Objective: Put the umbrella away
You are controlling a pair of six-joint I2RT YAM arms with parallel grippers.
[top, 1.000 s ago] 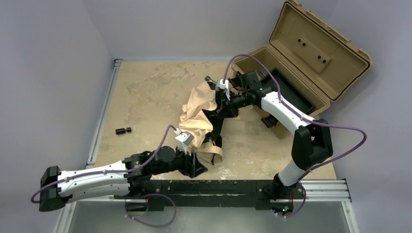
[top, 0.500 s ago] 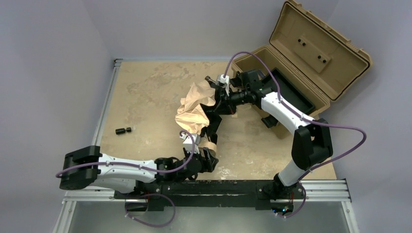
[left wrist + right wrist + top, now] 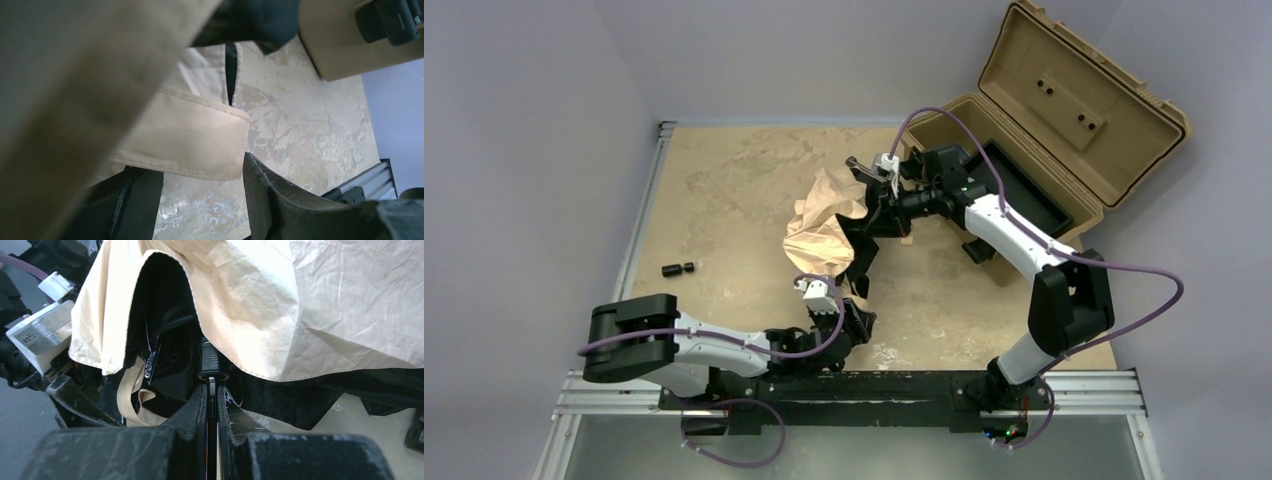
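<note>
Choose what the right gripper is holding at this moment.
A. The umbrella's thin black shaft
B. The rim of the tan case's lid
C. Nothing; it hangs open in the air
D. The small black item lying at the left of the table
A: in the right wrist view, the right gripper has its fingers pressed together on the thin black shaft of the umbrella, just under the beige canopy.

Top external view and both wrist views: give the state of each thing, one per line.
umbrella: not folded, canopy loose and crumpled
case: lid open
left end effector: open, around the umbrella's strap
right end effector: shut on the umbrella's shaft
</note>
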